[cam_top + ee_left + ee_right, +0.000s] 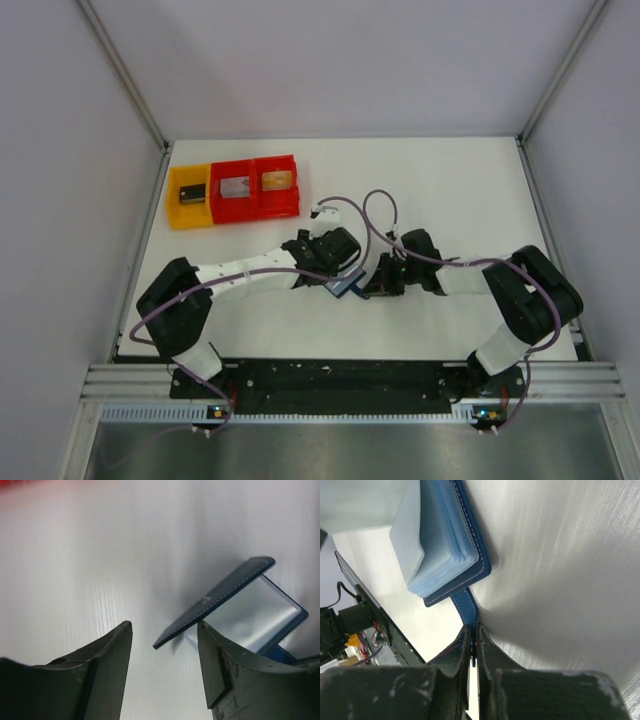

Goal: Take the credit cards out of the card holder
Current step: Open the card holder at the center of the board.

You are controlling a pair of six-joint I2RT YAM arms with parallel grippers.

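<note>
- The card holder (pixel 345 286) lies on the white table (pixel 450 190), a little nearer than its middle, between the two grippers and well apart from the red and yellow bins (pixel 233 191) at the far left
- It is partly open: in the left wrist view the navy cover flap (pixel 215 599) stands tilted up off the table, with a pale, glossy inner face (pixel 250 615) showing under it
- The right gripper (pixel 472 632) has its fingers pressed together on the end of the clasp tab (pixel 466 605), pinning the thin blue strap between the pads
- The left gripper (pixel 164 626) has its fingers spread apart with nothing clamped; one fingertip is beside or against the raised flap's edge, I cannot tell which, and the flap's lower corner sits in the gap
- The right wrist view shows a stack of pale blue leaves (pixel 445 545) inside the cover; whether cards sit in them I cannot tell
- Handling, as I judge it: the holder looks light and floppy at the fold, so it will likely slide or lift unless held down; the tab is a sound anchor but soft, and may twist under a sideways pull
- The inner faces look slick, so a card edge probably needs a firm pinch close to the pocket mouth
- Best hold for the left fingers would be the flap's free edge, or any exposed card edge under it
</note>
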